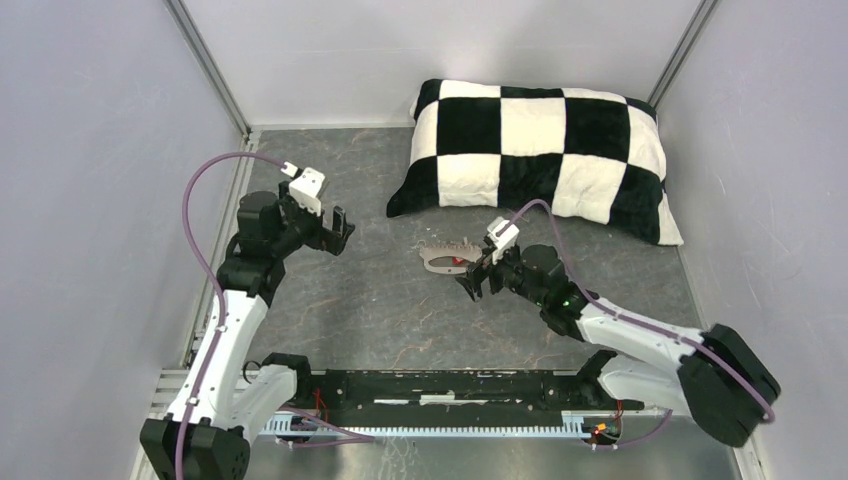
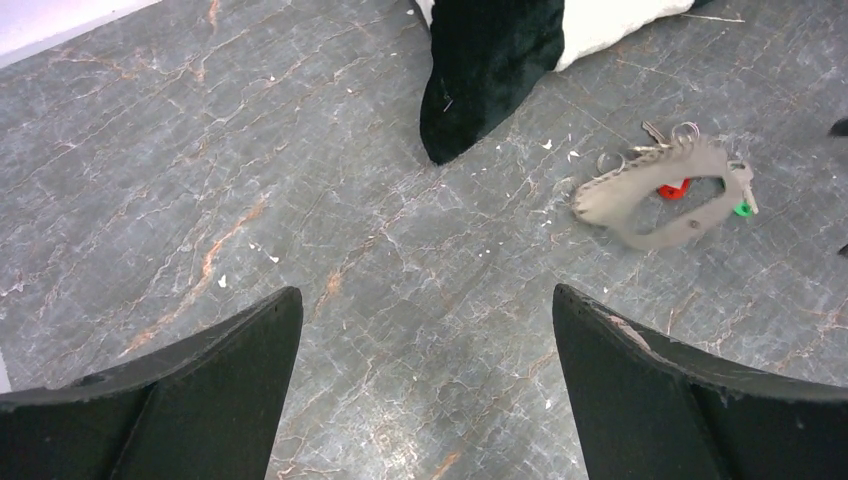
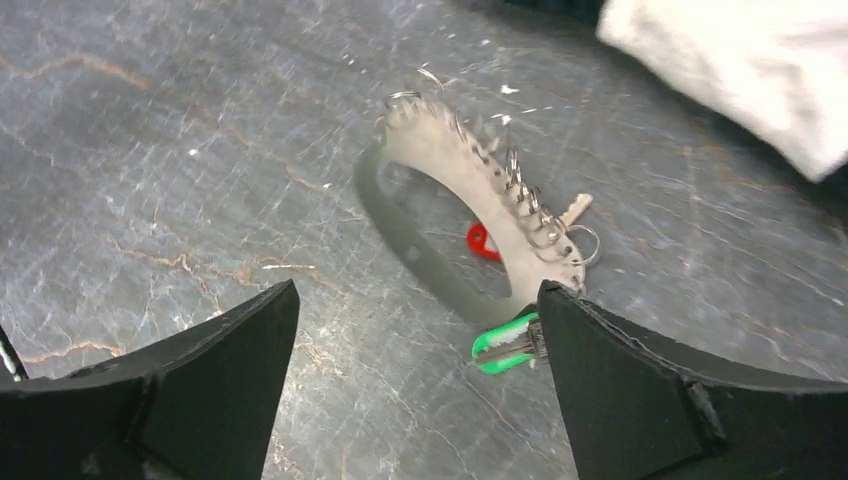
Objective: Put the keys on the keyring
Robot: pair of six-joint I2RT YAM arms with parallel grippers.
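The keyring (image 1: 437, 257) is a flat grey loop with several small metal rings along one toothed edge, lying on the table mid-scene. It also shows in the left wrist view (image 2: 610, 197) and the right wrist view (image 3: 440, 150). The red key (image 3: 481, 241) lies inside the loop. The green key (image 3: 497, 347) lies at the loop's near end, against the inner side of my right finger. My right gripper (image 3: 418, 290) is open, low over the table just short of the loop. My left gripper (image 2: 428, 300) is open and empty, far left of the loop.
A black-and-white checked pillow (image 1: 540, 150) lies at the back right, its corner close behind the keyring. A small bare metal key (image 3: 575, 208) sticks out from the loop's ringed edge. Grey walls enclose the marbled table (image 1: 350, 310).
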